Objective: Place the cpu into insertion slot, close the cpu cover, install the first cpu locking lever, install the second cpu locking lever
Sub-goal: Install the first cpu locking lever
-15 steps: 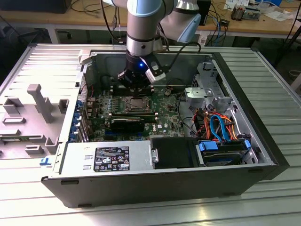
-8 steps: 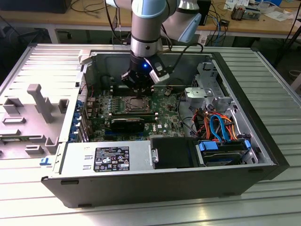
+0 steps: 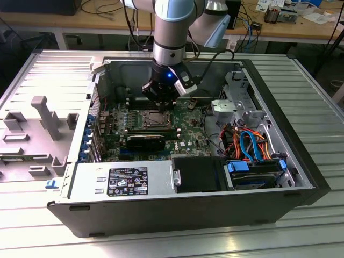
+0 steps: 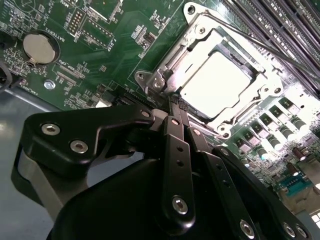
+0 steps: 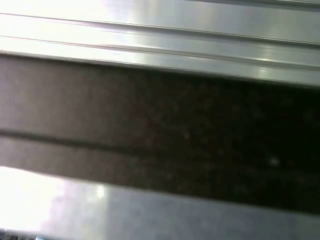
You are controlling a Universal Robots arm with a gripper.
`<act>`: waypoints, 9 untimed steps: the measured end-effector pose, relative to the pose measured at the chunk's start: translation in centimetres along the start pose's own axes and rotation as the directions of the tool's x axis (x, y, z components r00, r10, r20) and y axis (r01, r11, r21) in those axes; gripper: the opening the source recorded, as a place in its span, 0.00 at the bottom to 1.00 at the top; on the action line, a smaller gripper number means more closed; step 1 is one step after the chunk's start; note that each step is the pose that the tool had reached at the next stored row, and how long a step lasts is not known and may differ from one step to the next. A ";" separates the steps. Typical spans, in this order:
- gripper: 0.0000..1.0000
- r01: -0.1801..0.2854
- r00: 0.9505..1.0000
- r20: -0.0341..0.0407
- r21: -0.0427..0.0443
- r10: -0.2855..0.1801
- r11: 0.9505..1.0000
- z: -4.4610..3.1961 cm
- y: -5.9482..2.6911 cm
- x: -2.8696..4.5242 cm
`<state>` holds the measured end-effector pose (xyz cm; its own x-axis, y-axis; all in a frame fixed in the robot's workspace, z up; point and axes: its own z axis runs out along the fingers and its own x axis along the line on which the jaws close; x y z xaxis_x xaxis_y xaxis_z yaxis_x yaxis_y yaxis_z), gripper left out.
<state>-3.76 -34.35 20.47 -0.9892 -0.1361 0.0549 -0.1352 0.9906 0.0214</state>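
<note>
Currently, the ribbed aluminium table carries the open dark grey steel computer case, which lies on its side and encloses the green rectangular motherboard.

1. The grey-and-blue jointed robot arm descends vertically over the motherboard.
2. The silver box-shaped power supply sits just beside the motherboard, between it and the case wall.
3. The black multi-link gripper is low over the motherboard. In the second wrist view the gripper has its jaws drawn together to a narrow point. Whether anything is pinched between them cannot be determined.
4. The thin silvery metal cpu cover, a frame plate with a square window, lies flat on the motherboard. The gripper tips are at one corner of this frame.
5. The small square cpu, with its dull silver-grey top, is seated on the motherboard and shows through the cover window.
6. One thin steel locking lever runs along the edge of the cover. Its latch state cannot be determined.
7. A round silver coin cell is mounted on the motherboard, well apart from the cpu.
</note>
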 end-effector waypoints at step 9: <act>0.11 0.000 1.000 0.000 0.000 0.000 1.000 0.12 -0.06 -0.10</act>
<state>-3.66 -34.40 20.35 -0.9892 -0.1359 0.0549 -0.1350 0.9906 0.0212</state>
